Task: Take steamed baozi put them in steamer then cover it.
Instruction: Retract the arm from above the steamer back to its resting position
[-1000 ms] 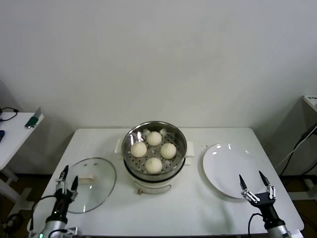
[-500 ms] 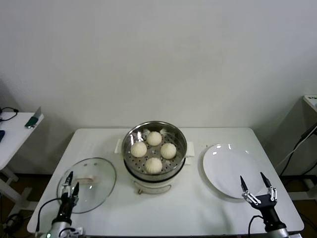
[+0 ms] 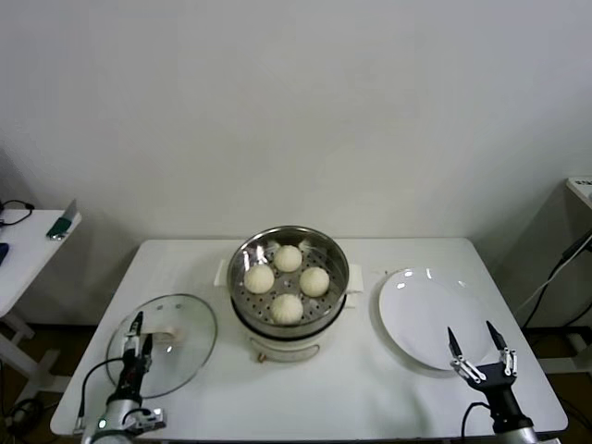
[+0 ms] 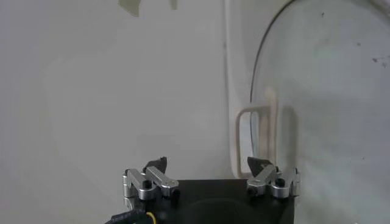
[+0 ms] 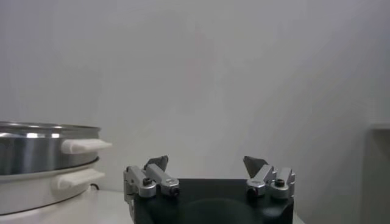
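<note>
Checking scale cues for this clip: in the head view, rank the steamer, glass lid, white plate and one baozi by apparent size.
1. steamer, base and handles included
2-3. glass lid and white plate: look alike, so not ranked
4. front baozi, clearly smallest

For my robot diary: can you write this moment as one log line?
baozi: four in steamer | lid: off | left hand: open above lid | right hand: open, idle

No lettering, label, brand mark or number can be read on anything here from where I stand.
</note>
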Available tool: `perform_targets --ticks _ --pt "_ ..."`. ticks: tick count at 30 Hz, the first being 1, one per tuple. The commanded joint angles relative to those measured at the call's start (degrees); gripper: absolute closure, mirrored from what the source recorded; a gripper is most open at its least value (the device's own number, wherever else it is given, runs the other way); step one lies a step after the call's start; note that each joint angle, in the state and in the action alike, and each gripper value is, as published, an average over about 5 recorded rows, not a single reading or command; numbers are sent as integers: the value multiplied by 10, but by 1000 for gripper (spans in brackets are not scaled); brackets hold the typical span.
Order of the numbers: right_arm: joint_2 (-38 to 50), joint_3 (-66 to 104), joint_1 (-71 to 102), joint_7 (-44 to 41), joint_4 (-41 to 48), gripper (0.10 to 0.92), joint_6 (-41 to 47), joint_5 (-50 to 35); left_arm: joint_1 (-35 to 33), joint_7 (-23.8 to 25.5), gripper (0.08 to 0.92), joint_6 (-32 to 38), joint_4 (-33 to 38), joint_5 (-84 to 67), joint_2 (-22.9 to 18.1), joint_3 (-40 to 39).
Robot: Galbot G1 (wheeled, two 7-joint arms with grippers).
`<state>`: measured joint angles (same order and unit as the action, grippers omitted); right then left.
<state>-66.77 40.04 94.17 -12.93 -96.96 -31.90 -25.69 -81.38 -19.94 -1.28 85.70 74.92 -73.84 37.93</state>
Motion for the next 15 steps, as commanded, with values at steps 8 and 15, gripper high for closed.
perform_targets --ticks 8,15 --pt "-16 1 1 0 -6 203 -1 14 33 -3 313 -2 -53 6 -2 -3" --pt "-20 1 1 -1 -9 203 0 18 38 -3 521 -1 -65 8 -3 -4"
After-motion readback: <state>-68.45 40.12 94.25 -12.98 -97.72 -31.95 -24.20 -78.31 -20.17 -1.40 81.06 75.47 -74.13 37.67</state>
